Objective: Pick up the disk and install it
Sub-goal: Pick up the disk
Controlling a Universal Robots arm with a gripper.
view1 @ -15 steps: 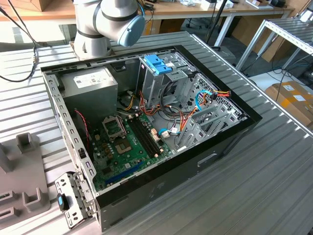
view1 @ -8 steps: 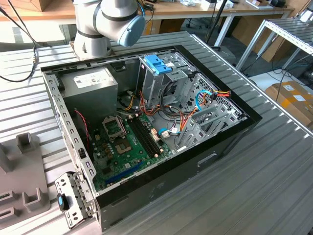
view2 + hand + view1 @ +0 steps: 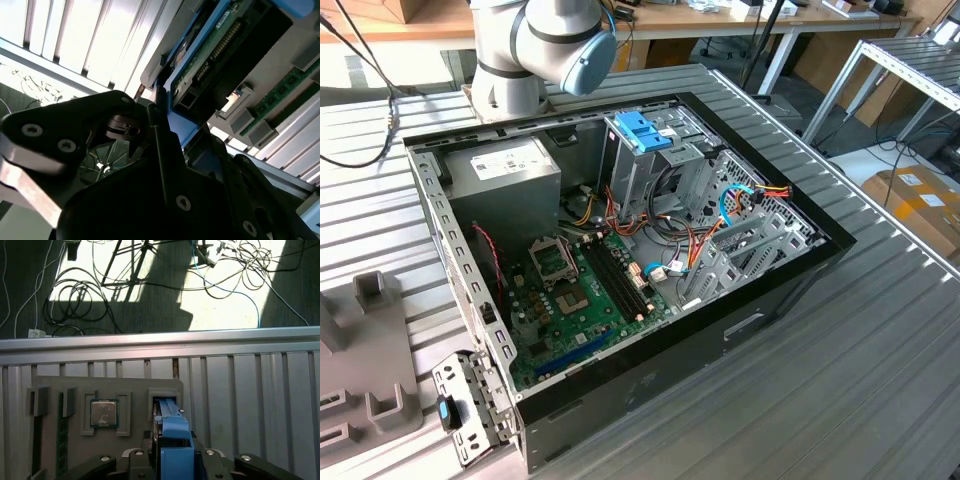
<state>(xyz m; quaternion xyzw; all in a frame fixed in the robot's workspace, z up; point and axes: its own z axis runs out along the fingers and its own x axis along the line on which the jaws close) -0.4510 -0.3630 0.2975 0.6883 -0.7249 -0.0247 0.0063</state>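
Note:
The disk (image 3: 169, 415) stands on edge in a slot of a grey holder block (image 3: 135, 390), with its blue side rail facing the first wrist camera. My gripper (image 3: 176, 452) straddles it, and a dark finger stands at each side of the blue rail. In the second wrist view the disk (image 3: 215, 45) shows its green circuit board and blue rail, and the gripper (image 3: 170, 120) is closing on it. The open computer case (image 3: 720, 340) lies on the slatted table in the exterior view, with a metal drive cage (image 3: 650, 175) inside.
The holder block also carries a processor chip (image 3: 104, 413) and a memory stick (image 3: 280, 92). The table edge (image 3: 160, 342) runs just beyond the block, with cables on the floor past it. A grey power supply (image 3: 510, 172) and a blue cage handle (image 3: 642, 132) sit in the case.

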